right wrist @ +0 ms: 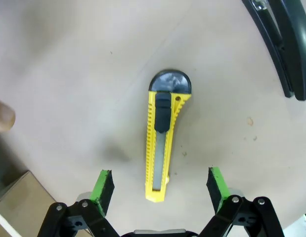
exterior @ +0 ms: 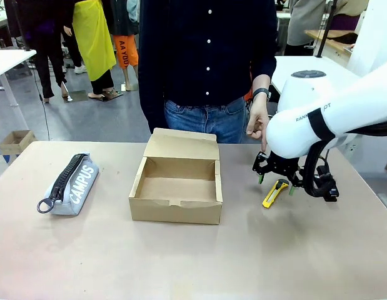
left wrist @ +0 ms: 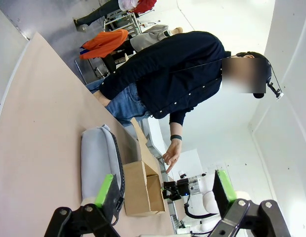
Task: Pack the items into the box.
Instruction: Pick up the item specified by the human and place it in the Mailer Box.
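Over the utility knife (right wrist: 160,133), the right gripper (right wrist: 159,177) points down, jaws spread.

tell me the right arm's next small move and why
Probably lower the right end effector straight down and close on the utility knife: its open fingers straddle the knife's yellow body, which lies flat on the table, ungripped, and the box stands open.

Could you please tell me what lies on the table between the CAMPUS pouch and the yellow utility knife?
In the front view, the open cardboard box stands between the pouch and the knife, its flap lid raised.
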Available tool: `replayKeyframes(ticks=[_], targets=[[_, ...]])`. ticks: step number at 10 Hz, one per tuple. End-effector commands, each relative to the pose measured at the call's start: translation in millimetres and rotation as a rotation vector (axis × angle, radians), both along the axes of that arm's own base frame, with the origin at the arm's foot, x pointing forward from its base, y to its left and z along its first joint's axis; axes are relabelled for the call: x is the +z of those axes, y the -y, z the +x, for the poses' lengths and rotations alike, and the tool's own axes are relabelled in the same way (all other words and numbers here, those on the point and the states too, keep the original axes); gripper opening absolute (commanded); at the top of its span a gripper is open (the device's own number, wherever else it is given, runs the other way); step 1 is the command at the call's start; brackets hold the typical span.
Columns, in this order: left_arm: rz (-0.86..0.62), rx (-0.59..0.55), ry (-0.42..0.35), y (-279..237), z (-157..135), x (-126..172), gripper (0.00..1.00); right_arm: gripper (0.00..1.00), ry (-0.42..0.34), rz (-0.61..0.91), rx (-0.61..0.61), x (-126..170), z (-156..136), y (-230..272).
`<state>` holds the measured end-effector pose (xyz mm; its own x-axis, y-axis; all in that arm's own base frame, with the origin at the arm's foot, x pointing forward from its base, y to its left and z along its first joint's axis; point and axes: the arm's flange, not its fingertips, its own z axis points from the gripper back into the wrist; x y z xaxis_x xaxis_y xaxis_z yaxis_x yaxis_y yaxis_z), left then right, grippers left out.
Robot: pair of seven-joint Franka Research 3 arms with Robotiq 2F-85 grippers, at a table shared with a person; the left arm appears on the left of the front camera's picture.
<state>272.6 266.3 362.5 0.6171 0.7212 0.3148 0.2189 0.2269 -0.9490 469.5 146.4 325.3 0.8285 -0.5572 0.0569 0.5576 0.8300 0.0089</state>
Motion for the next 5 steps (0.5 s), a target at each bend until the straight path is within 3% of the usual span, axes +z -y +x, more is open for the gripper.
replayKeyframes(ticks=[1, 5], targets=[[-0.019, 0.006, 0.017, 0.2, 0.1, 3.3, 1.0, 1.0, 0.037, -0.032, -0.039, -12.5, 6.7, -5.3], [-0.019, 0.006, 0.017, 0.2, 0.1, 3.3, 1.0, 1.0, 0.009, -0.053, -0.054, -21.5, 11.8, -2.8]])
